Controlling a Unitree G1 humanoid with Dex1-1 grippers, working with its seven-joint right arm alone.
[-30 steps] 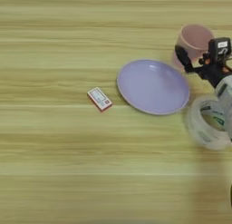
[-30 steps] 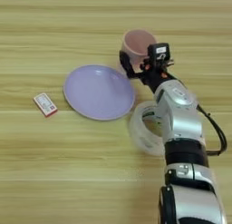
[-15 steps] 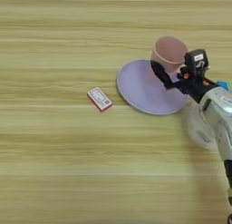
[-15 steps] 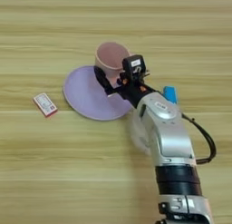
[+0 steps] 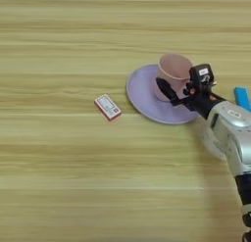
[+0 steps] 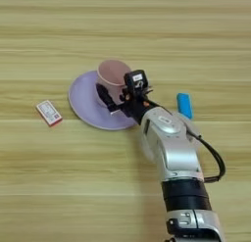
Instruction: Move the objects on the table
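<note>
The pale pink cup (image 6: pixel 112 72) stands upright over the right part of a lilac plate (image 6: pixel 84 101). Whether it rests on the plate or hangs just above it, I cannot tell. My right gripper (image 6: pixel 113 91) is shut on the cup, with one black finger along its near left side and the other at its right. The tiny bright blue block (image 6: pixel 184 105) lies on the table (image 6: pixel 59 187) to the right of the arm. The silver forearm (image 6: pixel 169 143) covers most of the clear tape roll; only a faint edge (image 5: pixel 210 140) shows.
A small red and white box (image 6: pixel 49 112) lies left of the plate. My forearm comes in from the bottom right and crosses the table's right half. Bare wood spreads to the left, far side and near left.
My gripper has carried the pink cup leftward, from right of the plate to over its right part. The blue block, hidden before, now shows beside the arm.
</note>
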